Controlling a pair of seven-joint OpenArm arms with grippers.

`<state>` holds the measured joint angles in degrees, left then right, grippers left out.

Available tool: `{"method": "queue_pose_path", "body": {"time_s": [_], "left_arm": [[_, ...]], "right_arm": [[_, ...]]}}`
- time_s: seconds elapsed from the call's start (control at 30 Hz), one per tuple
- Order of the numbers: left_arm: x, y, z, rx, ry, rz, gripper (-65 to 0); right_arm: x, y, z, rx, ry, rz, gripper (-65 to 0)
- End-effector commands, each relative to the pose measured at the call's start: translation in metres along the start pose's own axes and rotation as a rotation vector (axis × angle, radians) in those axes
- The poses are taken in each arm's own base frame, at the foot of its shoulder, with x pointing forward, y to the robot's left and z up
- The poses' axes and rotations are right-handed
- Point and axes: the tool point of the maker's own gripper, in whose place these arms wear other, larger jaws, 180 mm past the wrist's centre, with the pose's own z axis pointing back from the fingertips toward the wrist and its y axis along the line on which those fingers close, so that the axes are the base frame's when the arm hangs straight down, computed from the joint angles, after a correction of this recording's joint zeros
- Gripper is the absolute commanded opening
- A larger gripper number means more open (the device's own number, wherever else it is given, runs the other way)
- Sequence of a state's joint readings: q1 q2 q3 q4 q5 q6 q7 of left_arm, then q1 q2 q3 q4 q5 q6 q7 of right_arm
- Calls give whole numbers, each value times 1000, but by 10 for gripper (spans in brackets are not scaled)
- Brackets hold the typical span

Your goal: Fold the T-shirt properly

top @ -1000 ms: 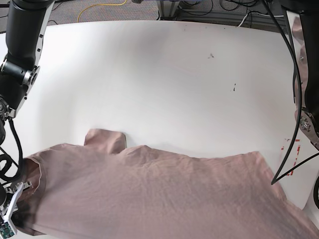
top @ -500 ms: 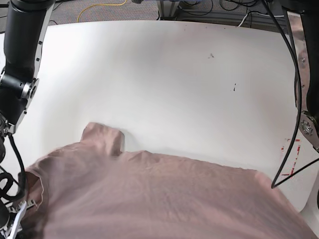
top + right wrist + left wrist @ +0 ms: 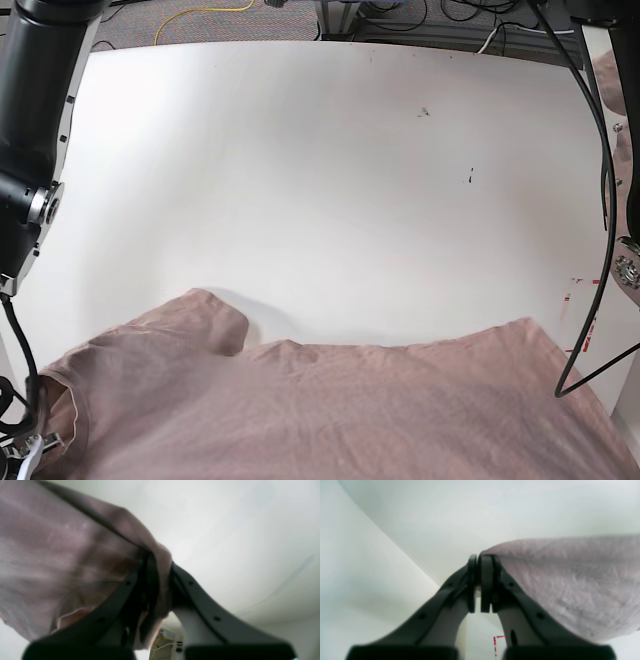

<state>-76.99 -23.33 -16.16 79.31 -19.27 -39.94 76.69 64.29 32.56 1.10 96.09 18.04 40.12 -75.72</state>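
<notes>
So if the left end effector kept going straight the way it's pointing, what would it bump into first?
Probably only the white table. The left end effector is shut on a corner of the T-shirt, which trails off to one side, and bare tabletop lies ahead of its tips. How far away is unclear.

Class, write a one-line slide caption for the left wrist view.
Left gripper shut on the T-shirt edge above the white table.

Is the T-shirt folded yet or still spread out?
Spread, not folded: the T-shirt hangs wrinkled between the two grippers above the table, one sleeve sticking out.
</notes>
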Motion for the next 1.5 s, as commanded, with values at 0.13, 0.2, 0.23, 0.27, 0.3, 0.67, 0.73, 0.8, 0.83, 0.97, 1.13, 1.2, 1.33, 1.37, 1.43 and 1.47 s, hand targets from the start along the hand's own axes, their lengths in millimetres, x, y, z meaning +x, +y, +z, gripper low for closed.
{"method": "queue_pose_path", "body": {"time_s": [0.13, 0.2, 0.23, 0.27, 0.3, 0.67, 0.73, 0.8, 0.83, 0.97, 1.13, 1.2, 1.33, 1.37, 1.43, 1.47], "left_arm": [[-1, 4, 5, 13, -27, -15, -649], [-9, 2, 4, 16, -11, -22, -649], [-13, 0, 4, 16, -5, -27, -649], [-16, -1, 3, 16, 0, -30, -649], [-20, -4, 3, 15, 8, -35, -649], [-74, -40, -7, -67, 89, -52, -650], [-88, -51, -7, -102, 114, -52, -650], [-101, -60, -5, -124, 142, -58, -650], [-106, -63, -4, -128, 154, -62, -650], [-133, -71, 7, -117, 200, -75, -650], [-167, -82, 25, -101, 239, -81, -650], [-184, -88, 31, -105, 269, -85, -650], [-222, -98, 50, -106, 344, -92, -650], [-230, -99, 54, -107, 362, -90, -650], [-256, -104, 65, -115, 421, -80, -650], [-269, -106, 70, -121, 451, -74, -650]], "right_arm": [[-7, -3, 4, -18, 0, 1, -617], [-15, -3, 7, -29, 10, 3, -617], [-21, -1, 8, -29, 19, 2, -617], [-27, 2, 8, -24, 26, 0, -617], [-34, 6, 7, -19, 37, -6, -617], [-101, 49, 18, 24, 136, -25, -617], [-115, 59, 23, 38, 159, -30, -617], [-129, 67, 28, 43, 184, -31, -617], [-135, 70, 30, 48, 195, -31, -617], [-167, 89, 40, 76, 266, -38, -618], [-197, 116, 52, 118, 330, -70, -618], [-210, 124, 58, 132, 357, -81, -618], [-235, 144, 68, 173, 421, -98, -620], [-241, 148, 71, 179, 435, -102, -620], [-254, 156, 78, 194, 467, -119, -620], [-259, 161, 81, 201, 480, -131, -620]]}}
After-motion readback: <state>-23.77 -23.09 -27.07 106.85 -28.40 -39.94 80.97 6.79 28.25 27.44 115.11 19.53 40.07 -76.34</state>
